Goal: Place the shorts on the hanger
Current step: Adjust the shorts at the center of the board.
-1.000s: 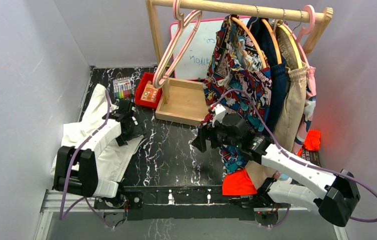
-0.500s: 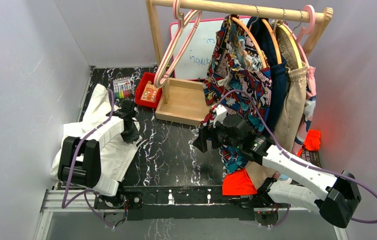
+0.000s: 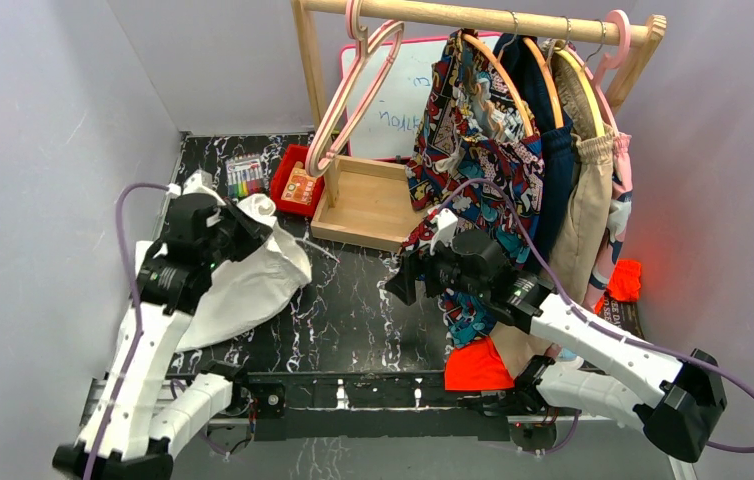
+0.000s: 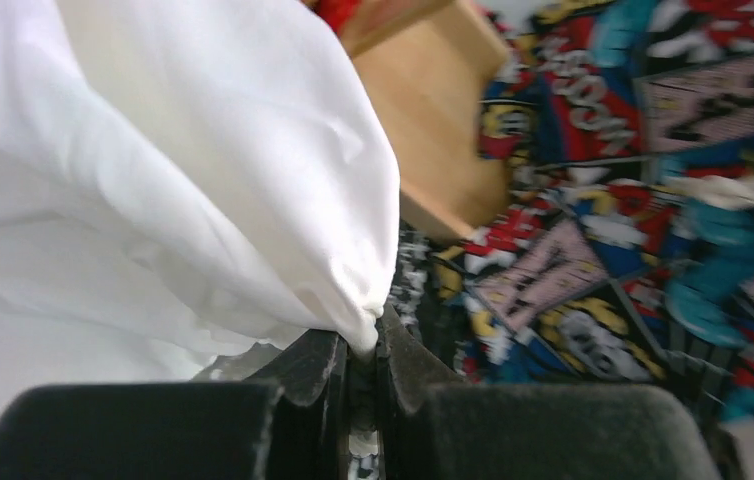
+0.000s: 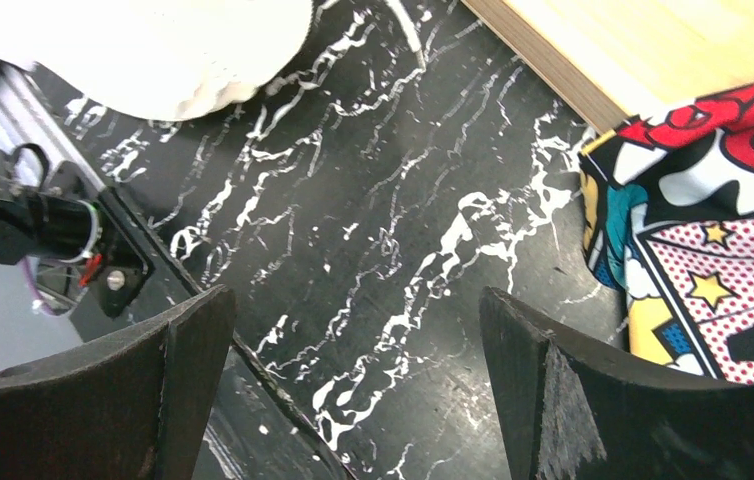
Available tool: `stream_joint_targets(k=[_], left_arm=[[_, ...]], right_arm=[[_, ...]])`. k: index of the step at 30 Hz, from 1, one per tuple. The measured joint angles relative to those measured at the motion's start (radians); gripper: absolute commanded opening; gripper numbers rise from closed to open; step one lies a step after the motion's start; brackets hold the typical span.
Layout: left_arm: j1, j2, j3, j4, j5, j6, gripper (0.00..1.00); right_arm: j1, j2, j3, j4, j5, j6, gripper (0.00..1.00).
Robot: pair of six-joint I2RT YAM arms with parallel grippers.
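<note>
My left gripper (image 3: 250, 222) is shut on a bunched edge of the white shorts (image 3: 243, 285), which hang from it down toward the table's left side. The left wrist view shows the cloth (image 4: 153, 150) pinched between the closed fingers (image 4: 363, 350). A pale hanger (image 3: 341, 100) hangs from the left end of the wooden rail, apart from both grippers. Over the middle of the black marbled table my right gripper (image 3: 398, 280) stands open and empty (image 5: 353, 300); the shorts' edge (image 5: 183, 50) shows at the top left of its view.
A wooden tray (image 3: 368, 200), a red bin (image 3: 298, 185) and a marker box (image 3: 245, 178) sit at the back. The comic-print garment (image 3: 473, 130), dark and tan clothes (image 3: 583, 220) hang on the rail's right. An orange-red cloth (image 3: 478, 368) lies near the front edge.
My left gripper shut on the shorts and rose, lifting the cloth off the table and pulling it rightward. The right arm barely moved.
</note>
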Motion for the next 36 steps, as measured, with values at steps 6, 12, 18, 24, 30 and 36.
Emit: stream_joint_targets(k=[6, 12, 18, 24, 30, 36], left_arm=[[-0.004, -0.126, 0.043, -0.008, 0.187, -0.109, 0.00], [-0.006, -0.190, -0.034, 0.018, 0.281, -0.166, 0.00], [-0.006, -0.221, -0.224, 0.030, 0.301, -0.197, 0.00], [-0.006, -0.216, -0.243, 0.031, 0.286, -0.191, 0.00], [-0.006, -0.228, -0.230, 0.028, 0.244, -0.169, 0.00], [-0.006, -0.256, -0.230, 0.012, 0.223, -0.164, 0.00]], right_arm=[[0.000, -0.012, 0.000, 0.049, -0.053, 0.024, 0.98], [0.000, 0.000, 0.000, 0.090, -0.079, 0.077, 0.98], [0.000, 0.034, 0.000, 0.125, -0.114, 0.105, 0.98], [0.045, 0.153, 0.000, 0.133, -0.136, 0.137, 0.96], [0.174, 0.293, 0.008, 0.183, -0.096, 0.209, 0.85], [0.195, 0.388, 0.005, 0.254, -0.054, 0.376, 0.75]])
